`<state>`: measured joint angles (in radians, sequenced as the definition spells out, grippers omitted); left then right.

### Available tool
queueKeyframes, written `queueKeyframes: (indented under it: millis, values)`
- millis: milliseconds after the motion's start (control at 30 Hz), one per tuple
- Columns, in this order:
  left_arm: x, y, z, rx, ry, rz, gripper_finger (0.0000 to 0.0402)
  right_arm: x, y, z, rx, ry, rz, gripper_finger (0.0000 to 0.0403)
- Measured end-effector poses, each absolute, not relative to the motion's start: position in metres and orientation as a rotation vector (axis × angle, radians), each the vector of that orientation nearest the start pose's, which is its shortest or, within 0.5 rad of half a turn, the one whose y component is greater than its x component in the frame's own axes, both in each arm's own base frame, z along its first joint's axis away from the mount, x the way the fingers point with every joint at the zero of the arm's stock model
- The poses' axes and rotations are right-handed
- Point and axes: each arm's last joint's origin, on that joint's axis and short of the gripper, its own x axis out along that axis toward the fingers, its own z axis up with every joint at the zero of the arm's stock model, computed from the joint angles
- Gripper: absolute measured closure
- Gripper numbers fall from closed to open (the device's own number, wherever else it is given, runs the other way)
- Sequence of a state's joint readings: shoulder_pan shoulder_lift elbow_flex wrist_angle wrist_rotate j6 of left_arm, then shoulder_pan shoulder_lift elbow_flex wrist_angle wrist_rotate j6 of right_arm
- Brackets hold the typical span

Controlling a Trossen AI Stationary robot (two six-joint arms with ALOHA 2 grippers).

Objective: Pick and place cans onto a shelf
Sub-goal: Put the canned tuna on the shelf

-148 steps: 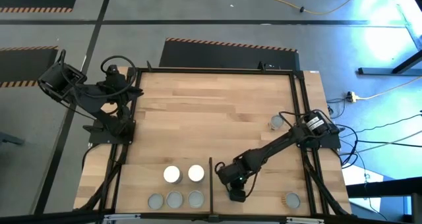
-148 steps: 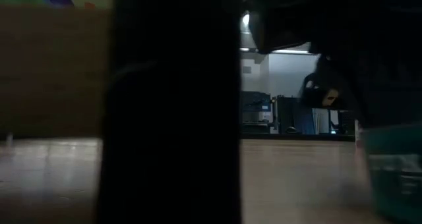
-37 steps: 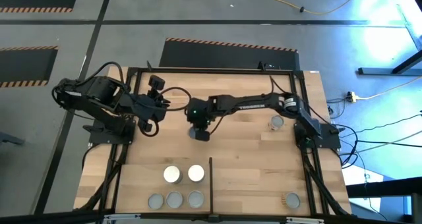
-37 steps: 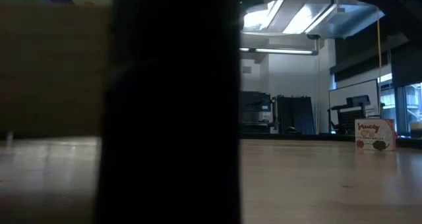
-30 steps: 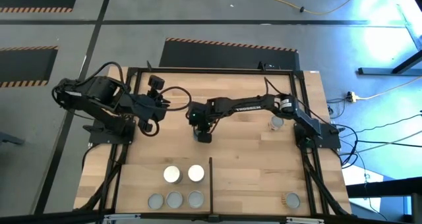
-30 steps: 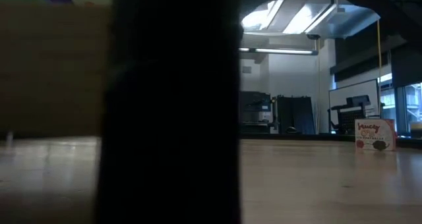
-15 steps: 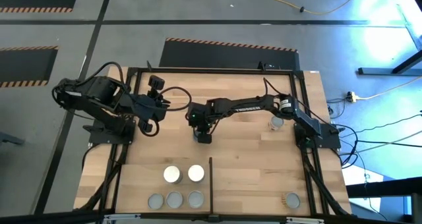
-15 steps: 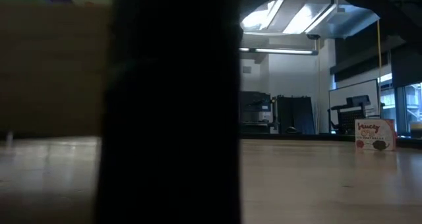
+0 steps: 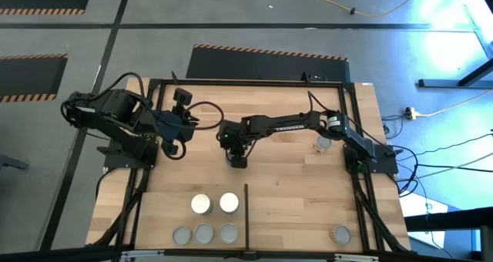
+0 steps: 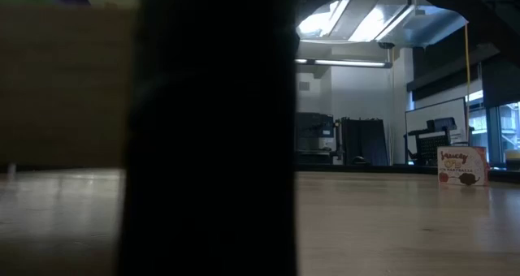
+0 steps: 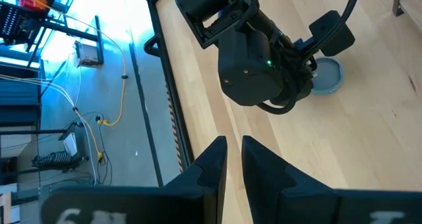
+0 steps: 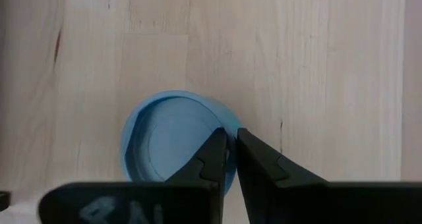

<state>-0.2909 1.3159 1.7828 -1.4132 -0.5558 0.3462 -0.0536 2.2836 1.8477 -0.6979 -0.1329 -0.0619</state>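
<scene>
Right arm stretched toward frame centre in high view; right gripper (image 9: 238, 160) pointing down, fingers (image 12: 214, 159) nearly together. Left gripper (image 9: 176, 146) left of centre, fingers (image 11: 212, 159) narrowly parted.

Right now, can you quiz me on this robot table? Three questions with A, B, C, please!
1. Where is the right gripper?
A. Above the blue-topped can in the middle of the table
B. Over the white-topped cans
C. Off the table

2. How many cans have bright white tops?
A. One
B. Two
C. Four

3. How does the blue-topped can stand?
A. On its side
B. On top of another can
C. Upright on the wood

Answers:
1. A: the right gripper hangs right over the blue-topped can mid-table; the left gripper sits at the left side.
2. B: two white-topped cans stand side by side.
3. C: its round top faces straight up at the wrist camera.
</scene>
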Motion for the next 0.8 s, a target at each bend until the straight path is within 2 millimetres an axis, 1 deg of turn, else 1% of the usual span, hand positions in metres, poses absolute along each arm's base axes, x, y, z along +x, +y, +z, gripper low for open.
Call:
queueKeyframes:
  millis: [100,300,400,533,800]
  values:
    - [0.195,-0.042,0.448,0.708,0.908,0.096,0.0360,0.481,-0.022,0.170,0.057,1.122,0.102,0.0366]
    - [0.195,-0.043,0.448,0.707,0.909,0.096,0.0360,0.488,-0.022,0.198,0.047,1.067,0.102,0.0365]
    - [0.195,-0.043,0.448,0.707,0.909,0.096,0.0360,0.491,-0.023,0.208,0.044,1.035,0.101,0.0365]
    - [0.195,-0.043,0.448,0.706,0.909,0.097,0.0360,0.489,-0.026,0.205,0.022,1.049,0.110,0.0365]
    - [0.195,-0.043,0.448,0.706,0.909,0.097,0.0360,0.493,-0.026,0.186,0.001,1.070,0.127,0.0379]
